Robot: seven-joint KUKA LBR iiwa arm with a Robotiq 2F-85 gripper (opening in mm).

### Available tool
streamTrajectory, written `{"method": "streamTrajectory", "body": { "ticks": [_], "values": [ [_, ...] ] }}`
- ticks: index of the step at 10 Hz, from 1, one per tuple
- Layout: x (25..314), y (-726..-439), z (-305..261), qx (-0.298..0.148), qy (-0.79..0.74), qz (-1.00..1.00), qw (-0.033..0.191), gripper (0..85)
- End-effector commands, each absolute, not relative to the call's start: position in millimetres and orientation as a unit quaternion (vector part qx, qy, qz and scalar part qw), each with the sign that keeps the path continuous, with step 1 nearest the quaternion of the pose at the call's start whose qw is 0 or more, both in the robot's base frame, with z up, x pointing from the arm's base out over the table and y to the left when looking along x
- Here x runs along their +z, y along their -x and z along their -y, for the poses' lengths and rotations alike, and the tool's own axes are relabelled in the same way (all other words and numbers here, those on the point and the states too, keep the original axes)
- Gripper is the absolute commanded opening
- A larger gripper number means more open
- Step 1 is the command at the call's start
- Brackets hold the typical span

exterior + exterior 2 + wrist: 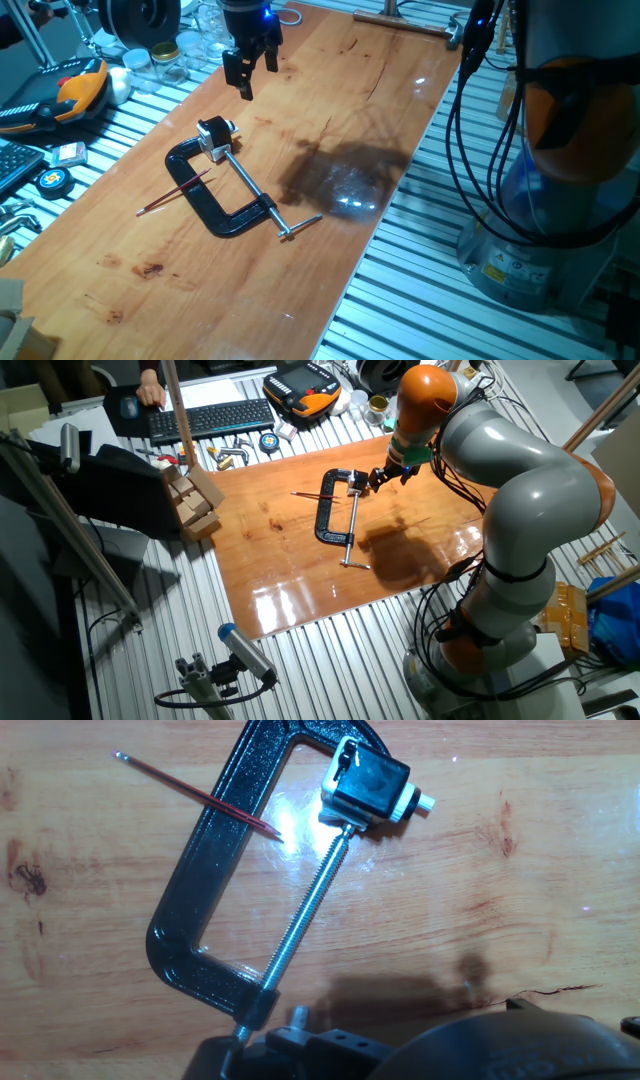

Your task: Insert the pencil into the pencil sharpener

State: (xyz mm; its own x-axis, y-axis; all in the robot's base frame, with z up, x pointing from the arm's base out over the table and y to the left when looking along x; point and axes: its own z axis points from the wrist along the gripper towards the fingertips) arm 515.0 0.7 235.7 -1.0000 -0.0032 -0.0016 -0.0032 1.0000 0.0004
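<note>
The gripper [254, 70] hangs above the table with its two fingers parted and nothing between them. Below and ahead of it lies a black clamp [205, 190], holding the pencil sharpener [215, 135] at its screw end. The pencil [176, 191] rests across the clamp's spine, well clear of the fingers. Its long axis runs diagonally, one end inside the frame and short of the sharpener.
</note>
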Motion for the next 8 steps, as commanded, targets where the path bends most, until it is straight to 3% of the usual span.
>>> {"method": "streamTrajectory", "body": {
  "ticks": [1,8],
  "values": [
    [236.1,-515.0,-0.9,0.002,0.058,-0.998,-0.009,0.0],
    [240.4,-517.0,-1.2,0.000,0.058,-0.998,-0.010,0.0]
  ]
}}
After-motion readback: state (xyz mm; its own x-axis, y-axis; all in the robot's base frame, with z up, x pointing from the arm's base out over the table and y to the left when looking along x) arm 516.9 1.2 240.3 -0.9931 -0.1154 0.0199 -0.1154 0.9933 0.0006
